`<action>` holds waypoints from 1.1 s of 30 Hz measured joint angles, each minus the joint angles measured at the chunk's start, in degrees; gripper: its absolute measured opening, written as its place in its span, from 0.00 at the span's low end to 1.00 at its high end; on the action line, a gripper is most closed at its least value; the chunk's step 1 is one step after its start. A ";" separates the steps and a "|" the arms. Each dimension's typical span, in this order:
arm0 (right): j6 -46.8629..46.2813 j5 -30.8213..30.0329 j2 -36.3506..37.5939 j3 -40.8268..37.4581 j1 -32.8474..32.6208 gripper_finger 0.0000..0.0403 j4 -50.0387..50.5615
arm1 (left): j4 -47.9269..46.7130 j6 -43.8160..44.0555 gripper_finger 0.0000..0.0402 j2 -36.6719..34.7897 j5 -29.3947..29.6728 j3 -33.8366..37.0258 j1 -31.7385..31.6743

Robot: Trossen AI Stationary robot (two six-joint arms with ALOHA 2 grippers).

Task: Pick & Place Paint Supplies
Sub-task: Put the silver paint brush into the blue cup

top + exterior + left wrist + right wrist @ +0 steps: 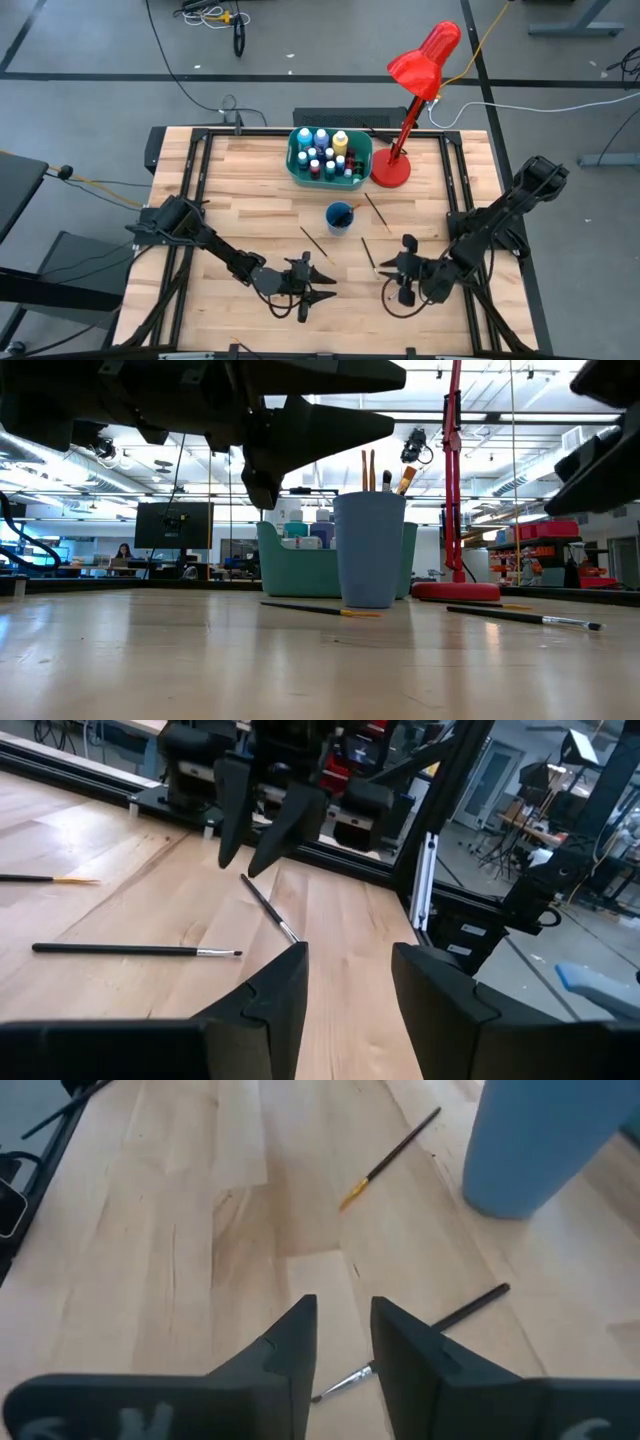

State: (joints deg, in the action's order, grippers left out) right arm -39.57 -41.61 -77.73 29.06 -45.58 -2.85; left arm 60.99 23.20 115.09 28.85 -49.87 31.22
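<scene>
A blue cup (340, 217) stands mid-table with a few brushes upright in it (372, 468). Four thin dark paintbrushes lie flat on the wood: one left of the cup (313, 241), one right of it (378, 212), one nearer (368, 255), one at the front edge left of centre. Paint bottles (322, 150) stand in the teal tub (296, 168). My right gripper (388, 268) hovers slightly open over the nearer brush (468, 1306), whose bristle end (345, 1380) shows between its fingers. My left gripper (318, 280) is open and empty near the front edge, pointing at the right gripper (250, 830).
The red desk lamp (392, 170) stands right of the tub, its head leaning over the far edge. The cup (540, 1140) stands close beyond my right gripper. Black frame rails (200, 160) run along the table's sides. Bare wood lies at the table's left.
</scene>
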 joint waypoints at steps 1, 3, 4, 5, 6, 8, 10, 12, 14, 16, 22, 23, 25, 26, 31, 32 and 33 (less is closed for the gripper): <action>-0.21 -0.02 0.00 -0.86 0.02 0.26 -1.24 | -0.05 -0.02 0.39 0.00 0.01 0.00 0.02; -1.92 0.03 0.00 -2.67 0.02 0.30 -3.63 | -0.10 -0.03 0.39 0.00 0.01 0.00 0.01; -2.83 0.21 0.00 -3.40 0.02 0.31 -4.35 | -0.10 -0.02 0.39 0.00 0.01 0.00 0.00; -3.46 0.59 0.00 -4.02 0.02 0.33 -4.97 | -0.10 -0.02 0.39 0.00 0.01 0.00 0.00; -3.99 0.81 0.00 -4.59 0.02 0.35 -5.49 | -0.10 -0.04 0.39 0.00 0.01 0.00 0.02; -4.64 0.74 -0.04 -5.77 0.02 0.38 -6.57 | -0.12 -0.04 0.39 0.00 0.01 0.00 0.02; -5.69 0.04 -0.75 -6.74 0.09 0.40 -9.01 | -0.15 -0.04 0.39 0.00 0.01 0.00 0.01; -6.11 -0.69 -1.97 -7.03 0.21 0.41 -11.49 | -0.19 -0.04 0.39 0.00 0.01 0.00 0.01; -6.14 -1.29 -3.78 -7.01 0.44 0.41 -13.52 | -0.19 0.04 0.39 0.00 -0.08 0.00 0.00; -6.27 -1.09 -5.94 -6.91 0.73 0.41 -15.75 | -0.18 0.07 0.39 0.00 -0.17 0.00 0.00; -6.48 -0.82 -12.50 -3.71 1.73 0.41 -14.63 | -0.15 -0.09 0.39 0.00 -0.03 0.00 0.00; -6.47 -0.75 -13.44 -2.88 1.91 0.41 -13.96 | -0.08 -0.75 0.39 0.00 0.62 0.00 -0.02; -6.49 -0.09 -15.34 -0.80 2.24 0.41 -11.59 | -0.04 -2.64 0.39 0.00 2.61 0.00 -0.25; -6.55 0.32 -16.22 0.34 2.45 0.41 -9.74 | -0.06 -3.19 0.39 0.00 3.28 0.00 -0.42; -8.95 -2.07 -20.03 4.91 3.16 0.41 -1.36 | -0.06 -3.71 0.39 0.00 3.18 0.02 -0.96; -10.17 -2.88 -20.50 5.25 3.23 0.41 -0.69 | -0.06 -3.68 0.39 0.00 3.10 0.02 -1.09; -11.62 -3.47 -20.74 5.27 3.31 0.41 -0.08 | -0.06 -3.67 0.39 0.00 3.09 0.02 -1.19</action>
State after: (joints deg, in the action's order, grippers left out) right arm -51.20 -45.07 -98.48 34.33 -42.28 -2.93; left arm 60.93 19.53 115.09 31.94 -49.84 30.04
